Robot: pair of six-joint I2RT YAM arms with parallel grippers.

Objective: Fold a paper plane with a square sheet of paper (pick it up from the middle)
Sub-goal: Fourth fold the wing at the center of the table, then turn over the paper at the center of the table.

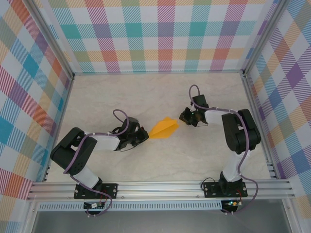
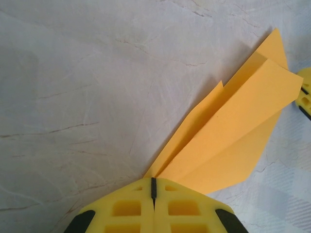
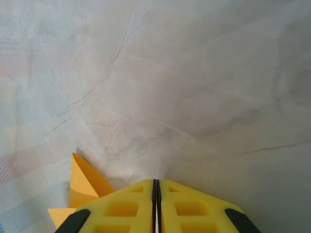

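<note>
Mid-table, orange paper plane [image 1: 165, 130], creased dart, nose clamped in left gripper [image 1: 144, 136], right gripper [image 1: 184, 117] closed nearby

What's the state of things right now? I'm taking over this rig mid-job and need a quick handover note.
Left pincer: shut on the pointed nose of the paper plane.
Right pincer: shut, with nothing seen between its jaws. It sits right beside the plane's wide tail end.
Plane: over the middle of the table, between the two pincers, with its nose toward the left arm.
Done: the sheet is already folded into a pointed dart with layered wings.
Left: probably taking hold of the plane with the right pincer too. Check the creases first.
</note>
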